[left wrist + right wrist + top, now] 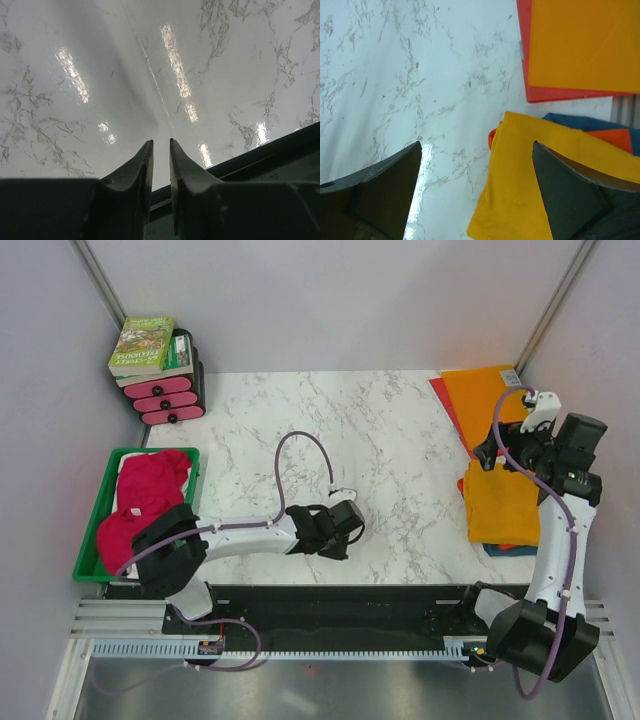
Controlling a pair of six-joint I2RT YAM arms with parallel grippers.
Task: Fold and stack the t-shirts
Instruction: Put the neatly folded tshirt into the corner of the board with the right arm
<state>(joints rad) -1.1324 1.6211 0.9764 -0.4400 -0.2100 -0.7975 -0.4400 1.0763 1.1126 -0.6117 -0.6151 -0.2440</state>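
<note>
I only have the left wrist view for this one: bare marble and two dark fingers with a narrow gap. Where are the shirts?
Observer: A folded golden-orange shirt tops a stack on the right side, with a blue shirt and a red-orange shirt peeking out beneath.
Operator: Is the right gripper holding it?
Observer: No. The right gripper has its jaws wide apart, one finger over that top shirt, nothing gripped.
Operator: Any shirts not yet folded?
Observer: A magenta-pink shirt lies crumpled in the green tray on the left.
</note>
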